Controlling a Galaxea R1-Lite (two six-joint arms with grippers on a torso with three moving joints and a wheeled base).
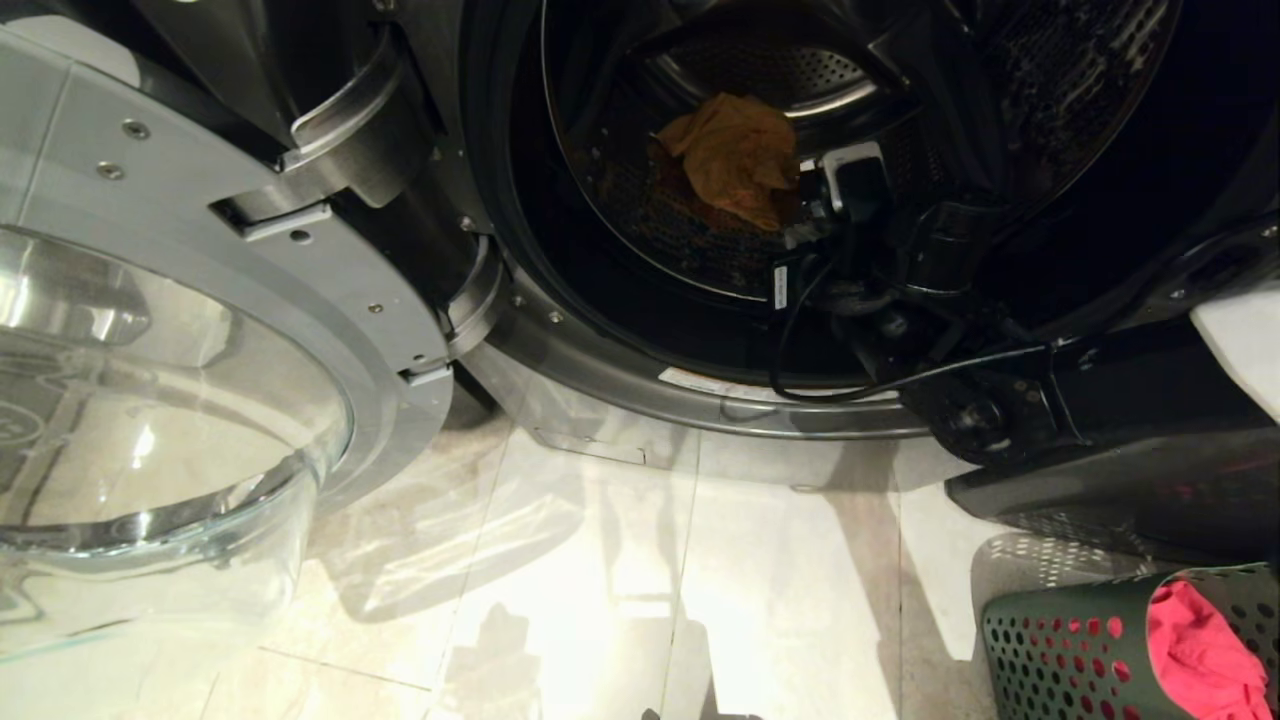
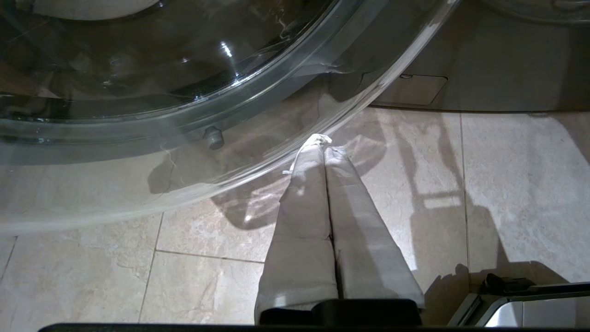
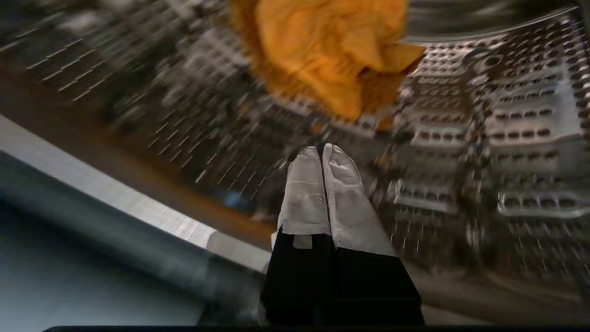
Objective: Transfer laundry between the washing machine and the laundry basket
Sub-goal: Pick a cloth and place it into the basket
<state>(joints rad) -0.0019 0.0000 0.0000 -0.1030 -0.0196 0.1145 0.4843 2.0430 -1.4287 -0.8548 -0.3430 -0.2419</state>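
Laundry basket (image 1: 1060,650): near right, cut by your frame's corner. Red-pink garment (image 1: 1195,650): partly hidden inside. Drum wall (image 3: 461,161): smeared in your right wrist view. Glass door (image 1: 150,400): cropped left.

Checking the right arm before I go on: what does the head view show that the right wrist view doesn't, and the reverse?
Head view only: the open glass door, the green laundry basket on the floor with a red-pink garment in it, and the right arm reaching into the washing machine. Right wrist view only: the right gripper, fingers shut and empty, short of the cloth. Both: the yellow-orange garment lying on the perforated drum.
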